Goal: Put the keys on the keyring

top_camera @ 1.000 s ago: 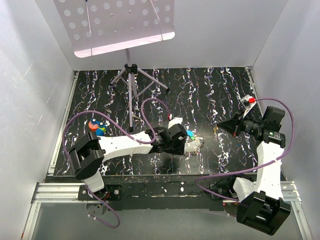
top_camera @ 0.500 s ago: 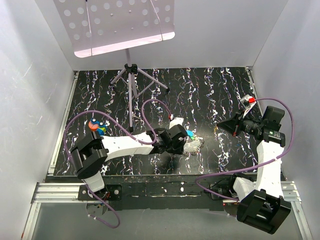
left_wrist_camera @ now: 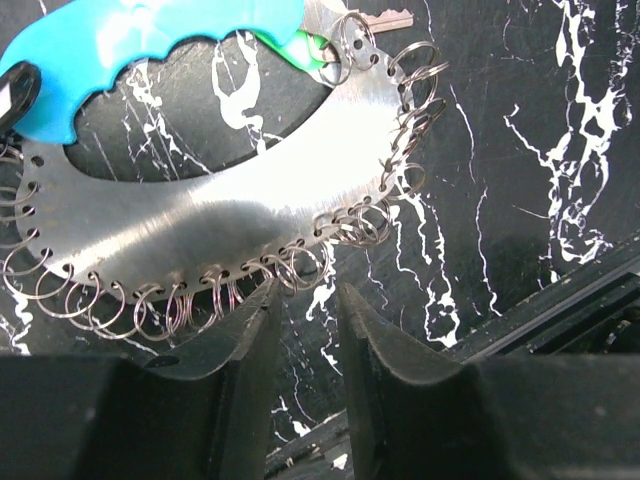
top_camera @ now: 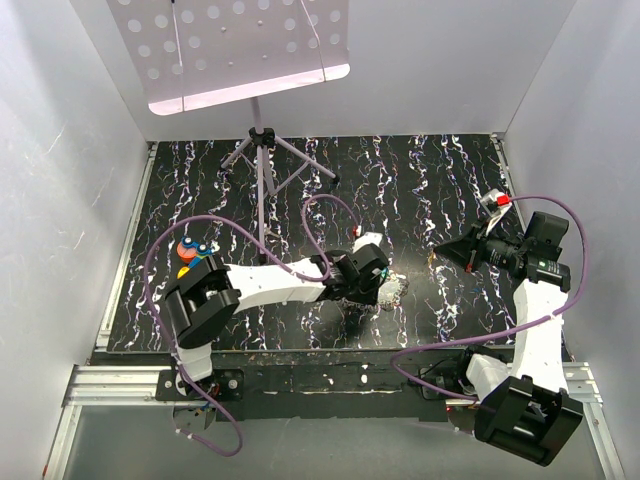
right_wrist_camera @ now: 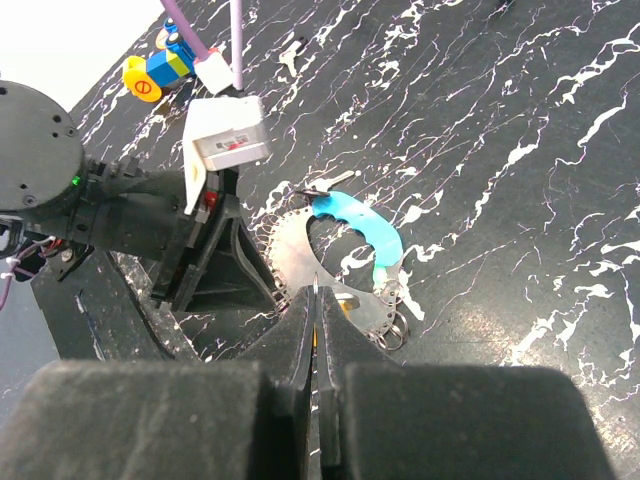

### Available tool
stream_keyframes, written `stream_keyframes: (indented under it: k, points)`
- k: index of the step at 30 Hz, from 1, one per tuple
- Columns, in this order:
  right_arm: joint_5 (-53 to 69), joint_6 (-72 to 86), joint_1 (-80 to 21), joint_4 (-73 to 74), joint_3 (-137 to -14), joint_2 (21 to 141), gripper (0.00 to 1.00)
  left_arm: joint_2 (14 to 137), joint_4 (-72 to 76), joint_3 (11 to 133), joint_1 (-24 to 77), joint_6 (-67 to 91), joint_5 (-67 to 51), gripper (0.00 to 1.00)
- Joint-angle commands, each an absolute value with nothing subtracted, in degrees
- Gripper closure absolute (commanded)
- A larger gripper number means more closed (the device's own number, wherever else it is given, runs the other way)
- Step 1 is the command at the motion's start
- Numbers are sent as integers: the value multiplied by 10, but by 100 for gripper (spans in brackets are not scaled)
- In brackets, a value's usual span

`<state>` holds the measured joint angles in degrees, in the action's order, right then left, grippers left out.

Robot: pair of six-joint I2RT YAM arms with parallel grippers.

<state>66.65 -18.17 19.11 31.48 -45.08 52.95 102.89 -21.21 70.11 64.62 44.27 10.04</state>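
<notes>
Straddling a split ring (left_wrist_camera: 300,268), my left gripper (left_wrist_camera: 305,300) stands narrowly open, no sure hold. Beyond, the keyring plate (left_wrist_camera: 200,215); a key (left_wrist_camera: 385,18) at its far tip, threaded or not I cannot tell. Right gripper (right_wrist_camera: 316,296) closed, well apart. Judging most work left.

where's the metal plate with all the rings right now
Top view: the ring plate lies near the front centre of the table, just right of the left gripper, whose fingertips sit at its ringed edge.
</notes>
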Motion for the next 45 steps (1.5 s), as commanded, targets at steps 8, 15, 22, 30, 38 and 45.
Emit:
stream_keyframes:
  k: [8,15,22,30,38,45]
  points:
    - [684,-191,195,304,-447,528,99,1078,-294,780,643,425,127,73]
    - [686,-191,195,306,-448,530,99,1094,-306,802,643,420,119,75]
    - [686,-192,195,306,-449,531,99,1097,-305,807,643,418,106,75]
    - [686,-194,195,309,-450,527,99,1030,-250,746,643,417,141,75]
    - [685,-196,194,309,-449,530,99,886,-87,601,642,465,182,66]
    - [688,-196,195,309,-449,529,99,788,-59,502,631,562,182,47]
